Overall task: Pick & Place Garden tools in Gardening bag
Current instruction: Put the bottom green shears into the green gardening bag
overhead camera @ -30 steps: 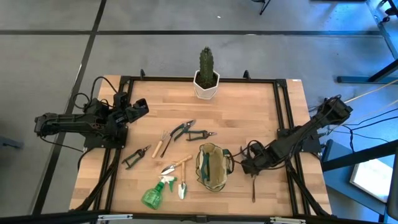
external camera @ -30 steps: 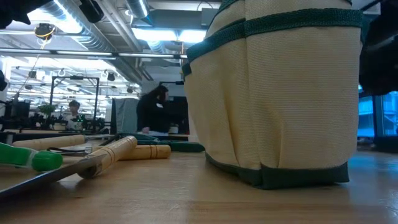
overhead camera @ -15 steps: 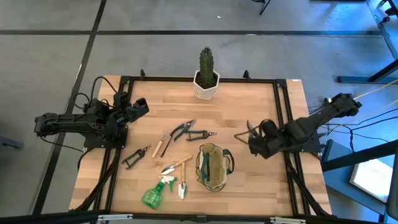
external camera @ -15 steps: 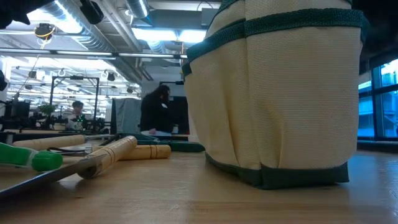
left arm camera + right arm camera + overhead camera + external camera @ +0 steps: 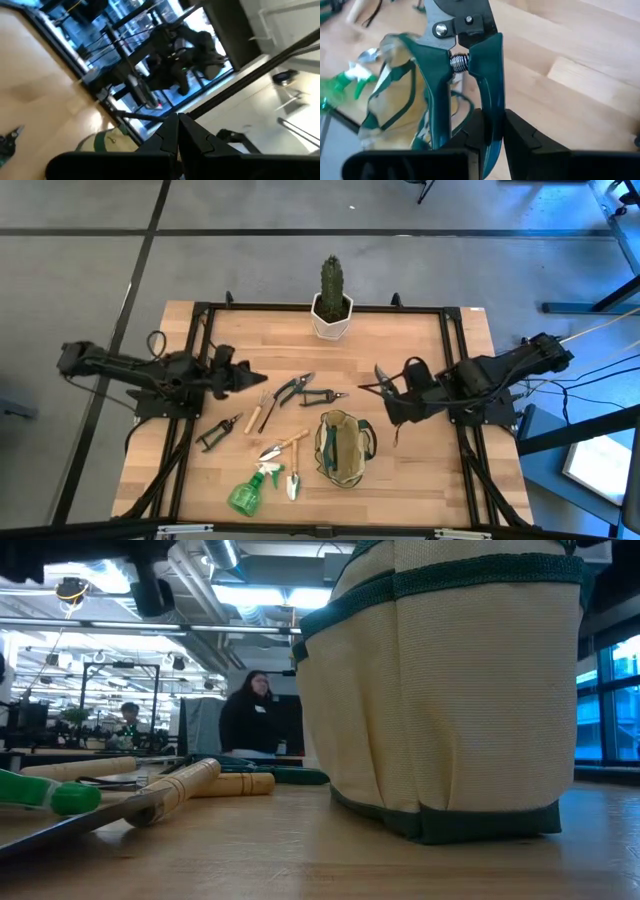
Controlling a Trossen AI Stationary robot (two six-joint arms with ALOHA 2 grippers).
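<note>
Pale wooden bench planks (image 5: 420, 350) carry the whole job, with a busy workshop and a person in dark clothes beyond. On the right arm, the right gripper (image 5: 492, 135) has its fingers pinching one teal-green handle of a pair of metal pruning shears (image 5: 462, 60), held clear of the bench. In the high view those shears (image 5: 385, 385) hang just beside the olive-green and tan fabric gardening bag (image 5: 343, 448), on its right and a little toward the cactus end. Their long axis runs forward from the fingers, silver blades leading, and in the wrist view the blades point up, with the bag's open mouth (image 5: 395, 95) off to the left. The drop looks to turn on carrying the shears across until they stand above that opening. Across the bench, the left gripper (image 5: 245, 377), fingers pressed together and empty, reaches toward the loose tools: three more pairs of dark-handled shears (image 5: 291, 389), a wooden-handled fork (image 5: 261, 409), wooden-handled trowels (image 5: 283, 446) and a translucent green spray bottle (image 5: 245, 494). A green cactus in a white pot (image 5: 331, 302) stands well apart.
</note>
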